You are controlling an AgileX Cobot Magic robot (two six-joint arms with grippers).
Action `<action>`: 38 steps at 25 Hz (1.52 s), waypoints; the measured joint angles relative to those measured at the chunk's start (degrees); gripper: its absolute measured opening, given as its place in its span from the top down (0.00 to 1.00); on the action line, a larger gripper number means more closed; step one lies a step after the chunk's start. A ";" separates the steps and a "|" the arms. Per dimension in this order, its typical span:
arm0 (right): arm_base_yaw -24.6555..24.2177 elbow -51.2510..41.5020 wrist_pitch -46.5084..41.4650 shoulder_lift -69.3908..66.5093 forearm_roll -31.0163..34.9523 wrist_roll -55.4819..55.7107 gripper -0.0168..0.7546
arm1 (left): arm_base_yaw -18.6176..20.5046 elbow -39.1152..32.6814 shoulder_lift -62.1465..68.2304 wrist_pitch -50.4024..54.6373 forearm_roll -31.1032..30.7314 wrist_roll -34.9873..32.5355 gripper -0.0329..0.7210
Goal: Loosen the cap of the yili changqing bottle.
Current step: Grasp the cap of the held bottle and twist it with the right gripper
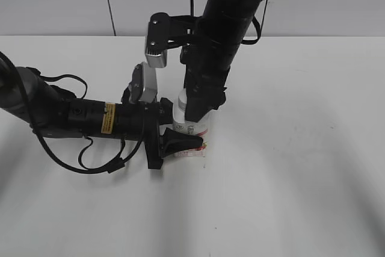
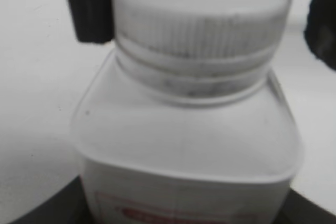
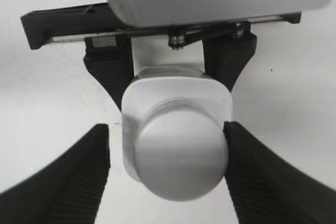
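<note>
Underneath, plain white table [image 1: 301, 179].

Left hand [image 1: 180, 144] grips the upright yili changqing bottle [image 1: 191, 129]; right hand [image 1: 198, 112] covers its top

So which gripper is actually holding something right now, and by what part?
The left gripper clamps the yili changqing bottle by its body. The right gripper straddles the cap, its left finger clear of it, holding nothing.

The bottle [image 2: 189, 150] is blurred, its label cut off below.
</note>
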State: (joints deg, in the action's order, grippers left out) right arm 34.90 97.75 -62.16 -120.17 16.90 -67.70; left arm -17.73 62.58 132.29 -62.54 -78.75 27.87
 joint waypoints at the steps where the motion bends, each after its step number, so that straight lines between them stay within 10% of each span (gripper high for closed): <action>1: 0.00 0.00 -0.07 0.07 0.06 0.24 0.30 | 0.00 0.00 0.00 0.00 0.00 0.00 0.43; 25: 0.00 0.26 -1.04 2.89 -4.04 61.69 0.29 | 0.00 0.00 0.00 0.00 0.05 0.25 0.43; 38: 0.17 0.26 0.26 2.89 0.51 68.87 0.29 | 0.00 0.00 0.00 0.00 0.10 0.44 0.43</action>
State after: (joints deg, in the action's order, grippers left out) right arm 35.06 98.02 -61.90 -117.28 17.41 1.17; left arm -17.73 62.58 132.29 -62.54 -78.65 28.31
